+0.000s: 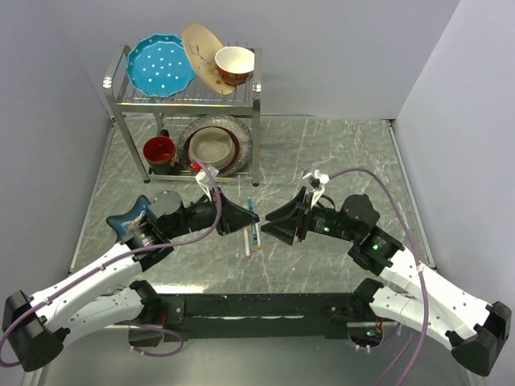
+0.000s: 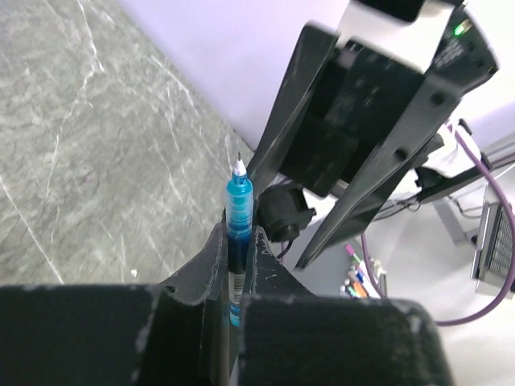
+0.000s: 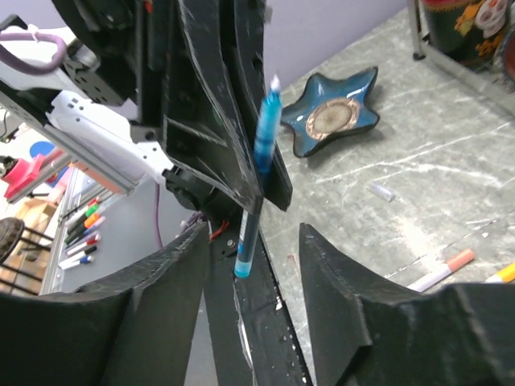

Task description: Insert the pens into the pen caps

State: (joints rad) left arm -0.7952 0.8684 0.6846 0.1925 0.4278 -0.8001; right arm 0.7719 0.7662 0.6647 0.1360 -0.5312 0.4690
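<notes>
My left gripper [image 2: 239, 238] is shut on the dark blue pen [image 2: 238, 211], holding it by the lower barrel with its bare writing tip pointing out past the fingers. In the right wrist view the blue pen [image 3: 259, 173] hangs in the left gripper just beyond my right gripper [image 3: 256, 235], which is open and empty. From above, the left gripper [image 1: 248, 219] and right gripper [image 1: 270, 223] face each other closely above two white pens [image 1: 247, 241]. One white pen [image 3: 434, 276] has an orange cap [image 3: 461, 259]. A small clear cap [image 3: 380, 191] lies alone on the table.
A blue star-shaped dish [image 1: 129, 219] lies by the left arm. A metal dish rack [image 1: 256, 104] at the back left holds plates, bowls and a red mug [image 1: 159, 151]. Grey walls stand on the left, right and back.
</notes>
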